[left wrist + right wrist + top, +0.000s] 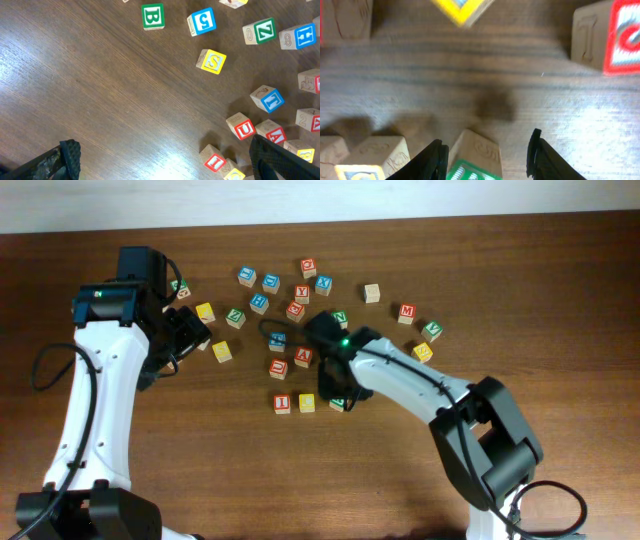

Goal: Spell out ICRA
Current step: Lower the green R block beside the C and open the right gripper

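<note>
A red I cube (282,403), a yellow C cube (307,402) and a green cube (338,404) stand in a row on the table. My right gripper (338,392) hangs over the green cube and hides most of it. In the right wrist view the green cube (476,161) sits between the spread fingers. It is close to the left finger (436,160), with a clear gap to the right one. The red A cube (303,357) lies behind the row, next to a red U (244,129). My left gripper (167,162) is wide open over bare wood, left of the I (216,161).
Many other letter cubes lie scattered behind the row: a blue T (270,99), a yellow S (212,61), a green B (152,16), a red M (407,312), a plain wooden cube (372,292). The table's back edge meets a white wall.
</note>
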Motion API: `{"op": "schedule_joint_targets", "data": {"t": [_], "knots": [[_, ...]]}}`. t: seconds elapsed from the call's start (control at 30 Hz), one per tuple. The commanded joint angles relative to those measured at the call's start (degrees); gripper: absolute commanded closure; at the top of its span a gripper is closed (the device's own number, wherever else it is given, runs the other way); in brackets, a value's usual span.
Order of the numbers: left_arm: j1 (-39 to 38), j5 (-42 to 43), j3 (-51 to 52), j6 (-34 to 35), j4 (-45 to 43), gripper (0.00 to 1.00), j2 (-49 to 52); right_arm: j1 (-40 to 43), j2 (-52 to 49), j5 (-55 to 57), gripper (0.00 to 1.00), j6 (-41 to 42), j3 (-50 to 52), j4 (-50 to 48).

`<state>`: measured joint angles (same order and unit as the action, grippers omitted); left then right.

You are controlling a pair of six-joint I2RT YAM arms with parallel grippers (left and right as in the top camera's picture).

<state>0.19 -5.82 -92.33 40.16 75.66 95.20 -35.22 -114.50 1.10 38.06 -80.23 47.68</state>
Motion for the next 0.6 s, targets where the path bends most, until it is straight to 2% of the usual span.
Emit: {"op": "schedule_joint_targets", "data": {"t": [0.0, 0.17, 0.3, 0.4, 0.47, 0.57], "knots": [[0.0, -0.5, 0.5, 0.8, 0.1, 0.01, 0.3, 1.9, -0.3, -5.4, 0.55, -6.0, -4.2, -0.1], [0.0, -0.4, 0.5, 0.8, 0.1, 0.01, 0.3, 1.9, -0.3, -5.8, 0.55, -5.5, -7.0, 1.6], [0.0, -0.4, 0.5, 0.8, 0.1, 0.01, 0.3, 3.5, -0.3, -3.6, 0.56, 4.7, -7.0, 8.5], [0.0, -0.4, 0.5, 0.8, 0.1, 0.01, 0.3, 3.9, -0.3, -1.6, 0.56, 5.6, -6.2, 9.2], [0.0, -0.5, 0.5, 0.8, 0.1, 0.01, 0.3, 4.7, -0.3, -1.5, 0.62, 6.0, -6.2, 9.1], [0.0, -0.5, 0.5, 0.8, 0.1, 0.01, 0.3, 5.7, -0.3, -1.5, 0.77, 6.0, -6.1, 10.4]]}}
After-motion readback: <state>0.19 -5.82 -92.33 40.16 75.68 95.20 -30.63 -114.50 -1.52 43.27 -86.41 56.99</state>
